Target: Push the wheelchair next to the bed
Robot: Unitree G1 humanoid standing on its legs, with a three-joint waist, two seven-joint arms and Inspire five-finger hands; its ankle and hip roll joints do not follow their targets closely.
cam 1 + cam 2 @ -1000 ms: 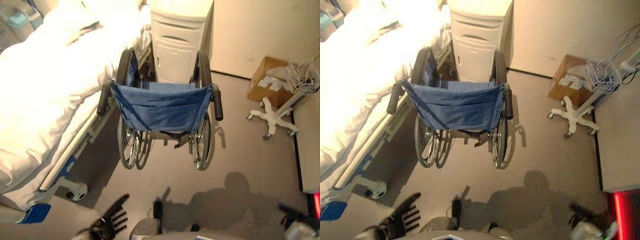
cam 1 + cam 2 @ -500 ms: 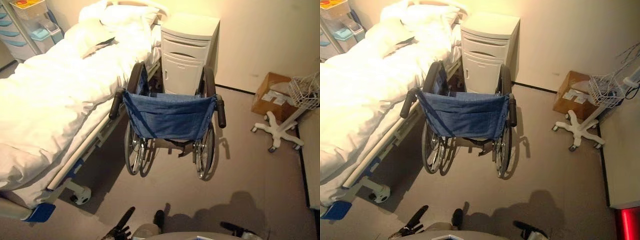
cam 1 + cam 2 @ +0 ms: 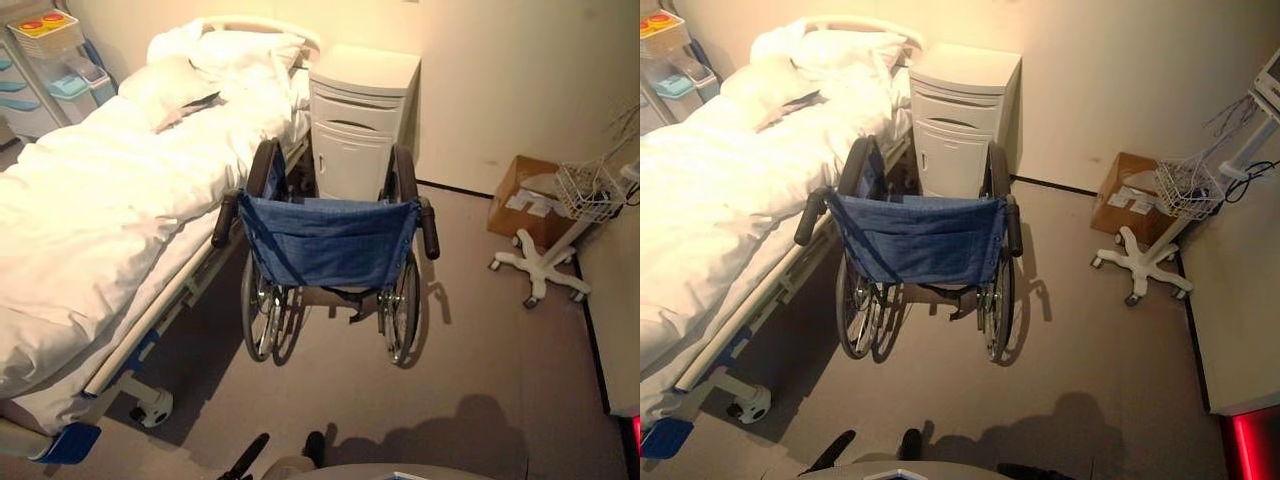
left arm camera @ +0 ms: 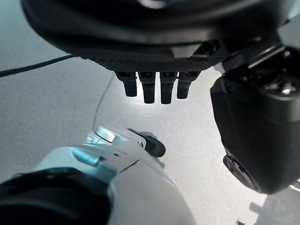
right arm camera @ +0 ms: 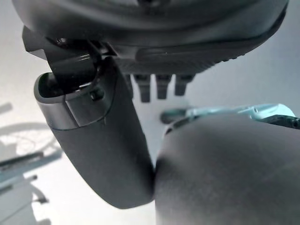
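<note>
A: Hands?
B: Left hand (image 4: 154,61) is seen in its wrist view with fingers (image 4: 149,89) straight, nothing held. Right hand (image 5: 140,51) likewise: fingers (image 5: 161,86) extended, thumb out, nothing gripped. Both are hung over bare floor (image 3: 480,340).

A: Wheelchair?
B: Wheelchair (image 3: 328,240) is parked well ahead of both hands, back turned to the camera, its left wheel just beside the bed (image 3: 90,230) frame. A cabinet (image 3: 358,125) is noted directly beyond it; box (image 3: 525,195) and wheeled stand (image 3: 540,265) are recorded far right.
</note>
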